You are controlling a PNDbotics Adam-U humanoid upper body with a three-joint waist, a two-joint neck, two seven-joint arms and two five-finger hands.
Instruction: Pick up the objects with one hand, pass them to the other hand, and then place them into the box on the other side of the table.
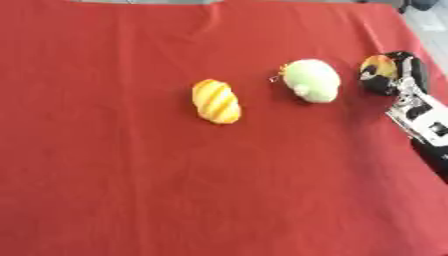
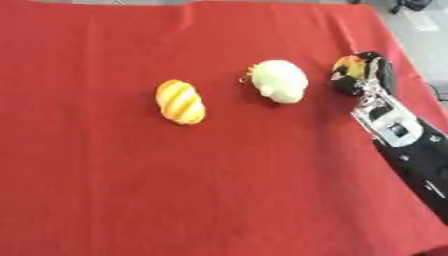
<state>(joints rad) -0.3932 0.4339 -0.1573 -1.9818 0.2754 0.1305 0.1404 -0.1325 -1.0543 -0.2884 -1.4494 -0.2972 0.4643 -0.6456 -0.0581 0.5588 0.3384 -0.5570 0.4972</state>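
Note:
A yellow, orange-striped bread-shaped toy lies near the middle of the red tablecloth. To its right rests a pale green plush toy with a small orange tag. At the right edge my right hand is curled round a small yellow-and-orange object, of which only the top shows between the black fingers. The black and silver forearm comes in from the lower right. My left hand shows in neither view, and no box is visible.
The red cloth covers nearly the whole view. Its far edge runs along the top, and a strip of grey floor shows past the right edge.

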